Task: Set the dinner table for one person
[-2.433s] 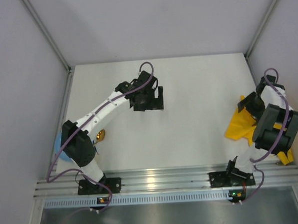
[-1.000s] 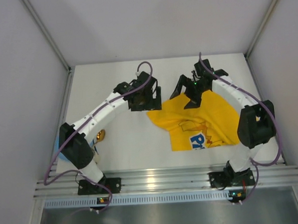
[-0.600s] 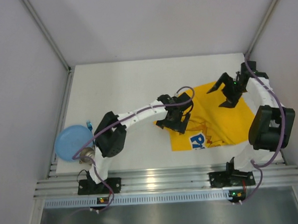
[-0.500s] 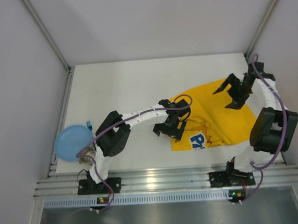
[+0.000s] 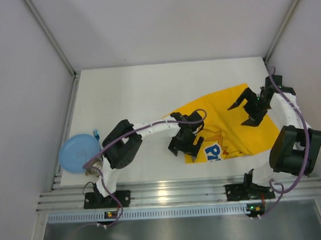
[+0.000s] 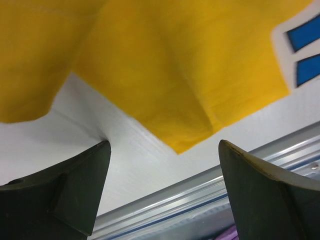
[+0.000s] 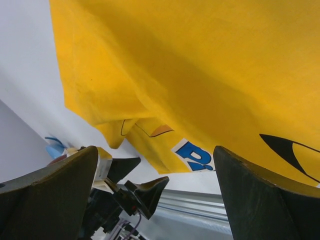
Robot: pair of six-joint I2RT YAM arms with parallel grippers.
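Note:
The white dinner table (image 5: 127,95) carries a yellow cartoon-printed placemat (image 5: 225,122) at centre-right, still creased, with a fold along its left side. My left gripper (image 5: 184,146) is open and empty, low over the placemat's near-left corner (image 6: 190,135); its fingers (image 6: 75,190) straddle that corner (image 6: 135,155). My right gripper (image 5: 244,111) is open and empty above the placemat's far right part. The right wrist view shows the cloth (image 7: 200,60) with blue lettering (image 7: 194,152) and the left gripper (image 7: 135,192) below it.
A blue plate (image 5: 77,153) lies at the table's left edge, with a small metallic object (image 5: 93,165) beside it near the left arm's base. The ridged aluminium rail (image 5: 169,192) runs along the near edge, also in the left wrist view (image 6: 210,190). Grey wall panels enclose the table.
The right arm drew the placemat from the right edge onto the table and let go. The left arm swung from the back to the placemat's near-left corner, uncovering the blue plate.

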